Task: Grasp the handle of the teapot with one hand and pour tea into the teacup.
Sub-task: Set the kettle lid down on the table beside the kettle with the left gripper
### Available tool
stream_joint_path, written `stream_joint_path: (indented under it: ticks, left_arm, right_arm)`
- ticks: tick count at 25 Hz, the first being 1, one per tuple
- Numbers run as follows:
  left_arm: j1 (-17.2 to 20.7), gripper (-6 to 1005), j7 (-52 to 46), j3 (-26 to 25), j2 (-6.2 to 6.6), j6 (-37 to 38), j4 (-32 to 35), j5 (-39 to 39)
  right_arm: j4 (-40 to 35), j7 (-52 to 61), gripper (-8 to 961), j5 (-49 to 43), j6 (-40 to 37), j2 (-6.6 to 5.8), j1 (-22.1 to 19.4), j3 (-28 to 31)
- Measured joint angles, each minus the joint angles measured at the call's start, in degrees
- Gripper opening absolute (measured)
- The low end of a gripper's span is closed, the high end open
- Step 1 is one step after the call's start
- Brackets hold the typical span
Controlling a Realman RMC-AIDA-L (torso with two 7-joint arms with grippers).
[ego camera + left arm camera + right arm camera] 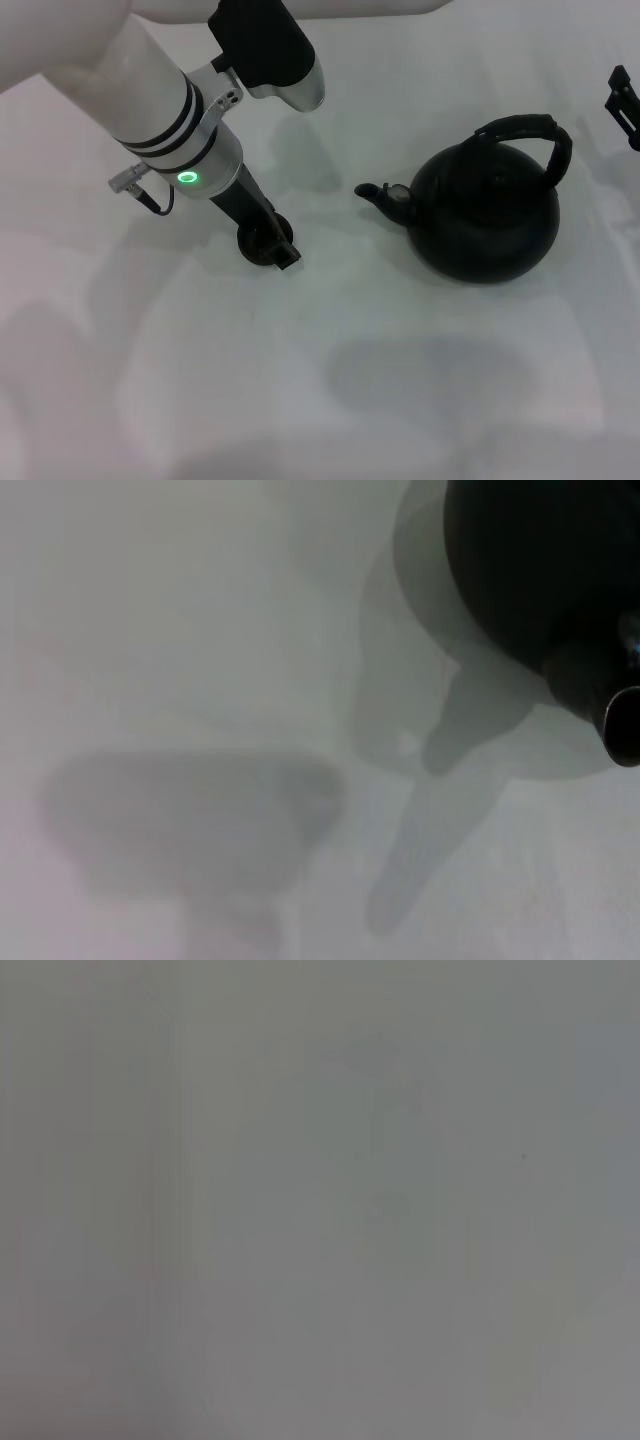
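Observation:
The large black teapot (pixel 488 218) stands on the white table at the right, its spout (pixel 378 193) pointing left towards my left arm. Its arched black handle (pixel 535 130) rises over its top, untouched. My left gripper (pixel 270 245) is down at the table left of the teapot, right over a small dark round teacup (pixel 256 238) that it partly hides. The left wrist view shows the teapot body (pixel 530 570) and spout tip (pixel 622 725) only. My right gripper (pixel 625 100) is at the far right edge, apart from the teapot.
The rest of the white table (pixel 320 400) carries only soft shadows. The right wrist view shows only a plain grey surface.

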Motion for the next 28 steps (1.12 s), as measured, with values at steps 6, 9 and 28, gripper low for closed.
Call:
stream_joint_path:
  ticks: [6, 9, 28]
  left_arm:
    - [-0.04, 686, 0.00, 0.09, -0.01, -0.06, -0.60, 0.13]
    - [0.02, 684, -0.04, 0.31, -0.01, -0.13, -0.48, 0.14]
    - [0.50, 699, -5.79, 4.43, -0.01, -2.05, 2.89, 5.11]
  right_arm:
    - [-0.05, 0.00, 871, 0.02, 0.02, 0.00, -0.01, 0.00]
    - [-0.09, 0.00, 871, 0.02, 0.02, 0.00, -0.03, 0.00]
    - [-0.09, 0.00, 871, 0.01, 0.01, 0.00, 0.04, 0.00]
